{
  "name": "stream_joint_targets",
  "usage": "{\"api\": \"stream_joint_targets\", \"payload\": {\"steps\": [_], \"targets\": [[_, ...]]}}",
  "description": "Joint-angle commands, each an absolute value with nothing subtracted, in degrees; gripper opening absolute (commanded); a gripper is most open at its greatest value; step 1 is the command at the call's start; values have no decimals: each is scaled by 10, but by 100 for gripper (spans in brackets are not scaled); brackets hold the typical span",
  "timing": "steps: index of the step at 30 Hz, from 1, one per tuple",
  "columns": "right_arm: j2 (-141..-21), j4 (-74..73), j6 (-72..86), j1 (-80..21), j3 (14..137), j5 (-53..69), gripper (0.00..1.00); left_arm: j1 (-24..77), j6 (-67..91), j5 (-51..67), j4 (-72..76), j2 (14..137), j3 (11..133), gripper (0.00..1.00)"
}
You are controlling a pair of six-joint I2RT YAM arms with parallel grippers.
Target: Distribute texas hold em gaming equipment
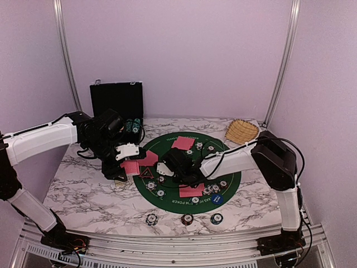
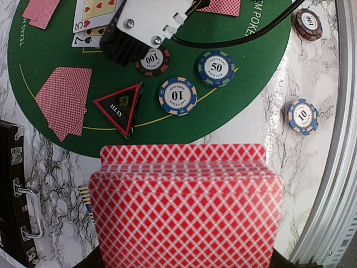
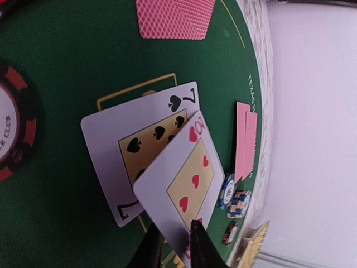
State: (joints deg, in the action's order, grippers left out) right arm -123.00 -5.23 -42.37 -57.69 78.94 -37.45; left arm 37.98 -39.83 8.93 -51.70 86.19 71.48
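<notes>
seven of spades (image 3: 131, 151) face up on green mat (image 3: 67, 67) | heart card (image 3: 184, 190) overlaps it, corner between fingers (image 3: 202, 251)

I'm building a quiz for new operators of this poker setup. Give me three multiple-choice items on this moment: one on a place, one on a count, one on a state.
1. The triangle marker lies:
A) on the green mat
B) in a basket
C) on bare marble

2. Cards showing their faces:
A) one
B) two
C) five

3. The left jaws are:
A) shut on the deck of red-backed cards
B) open over a chip
C) shut on the triangle marker

Answers:
1 A, green felt surrounds the marker.
2 B, only the seven of spades and a hearts card are face up.
3 A, the deck stands right before the left wrist camera.
</notes>
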Motion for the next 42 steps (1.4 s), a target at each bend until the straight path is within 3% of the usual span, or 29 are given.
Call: {"api": "stream_joint_targets", "payload": {"steps": [1, 7, 11, 12, 13, 14, 15, 23, 28, 33, 37, 42], "targets": [[-1203, -98, -378, -584, 792, -328, 26, 377, -398, 93, -524, 850, 718, 2], [-1178, -99, -349, -581, 780, -315, 41, 377, -397, 96, -524, 853, 720, 2], [-1147, -92, -287, -564, 787, -302, 56, 377, -396, 96, -525, 851, 720, 2], [-1136, -93, -263, -554, 793, -294, 63, 377, -396, 95, -525, 851, 720, 2], [-1124, -96, -236, -544, 799, -282, 84, 377, -396, 96, -525, 850, 719, 2], [-1113, -100, -208, -533, 805, -268, 97, 377, -396, 96, -525, 850, 720, 2], [-1101, -103, -179, -522, 812, -249, 99, 377, -396, 96, -525, 850, 720, 2], [-1035, -106, 35, -403, 834, 68, 99, 377, -395, 95, -527, 847, 726, 3], [-1001, -102, 99, -397, 831, 147, 99, 377, -396, 93, -527, 849, 731, 3], [-1030, 96, 298, -335, 738, 456, 99, 377, -394, 94, -528, 851, 740, 3], [-1072, 19, 319, -359, 768, 449, 99, 377, -394, 92, -527, 850, 740, 3], [-1056, 47, 373, -396, 738, 386, 99, 377, -393, 92, -527, 849, 740, 3]]}}
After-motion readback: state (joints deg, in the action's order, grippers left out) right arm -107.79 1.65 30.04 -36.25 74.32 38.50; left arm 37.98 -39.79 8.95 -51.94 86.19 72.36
